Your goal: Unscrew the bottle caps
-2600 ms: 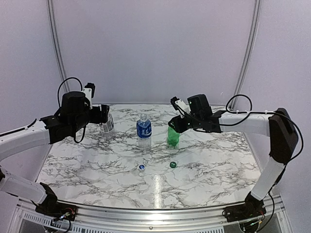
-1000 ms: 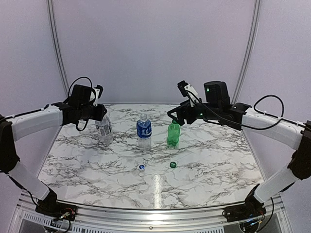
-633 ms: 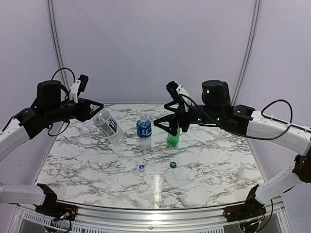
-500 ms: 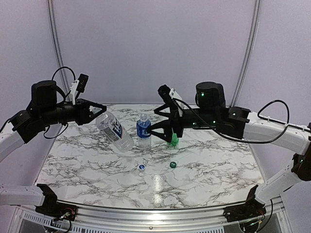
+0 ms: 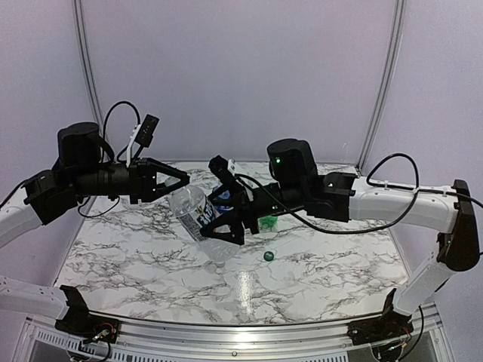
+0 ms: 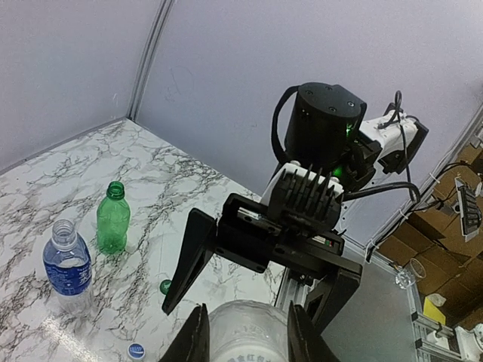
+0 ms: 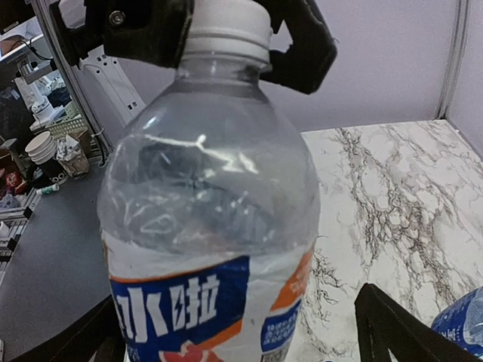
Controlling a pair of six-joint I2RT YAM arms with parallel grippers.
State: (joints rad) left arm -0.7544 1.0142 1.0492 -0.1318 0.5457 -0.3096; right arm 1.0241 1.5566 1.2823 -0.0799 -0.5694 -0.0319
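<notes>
The clear bottle with the white label (image 5: 198, 217) hangs tilted in the air over the table's middle. My left gripper (image 5: 179, 185) is shut on its white cap (image 7: 226, 24), which is still on the neck. In the left wrist view the bottle (image 6: 247, 332) shows between my fingers (image 6: 198, 338). My right gripper (image 5: 216, 219) is open, its jaws standing on either side of the bottle's lower body (image 7: 219, 226) without touching. The blue-label bottle (image 6: 66, 264) and the green bottle (image 6: 113, 220) stand upright with open necks. A green cap (image 5: 269, 256) and a blue cap (image 6: 136, 351) lie on the table.
The marble table (image 5: 339, 249) ends in a metal rail (image 5: 241, 332) at the near edge. Both arms meet above the middle, in front of the standing bottles. The green bottle (image 5: 266, 221) peeks out just behind my right arm.
My left gripper lifted the clear bottle off the table, tilted it and carried it toward the middle. My right gripper opened wide, left the green bottle and moved left around the clear bottle's body.
</notes>
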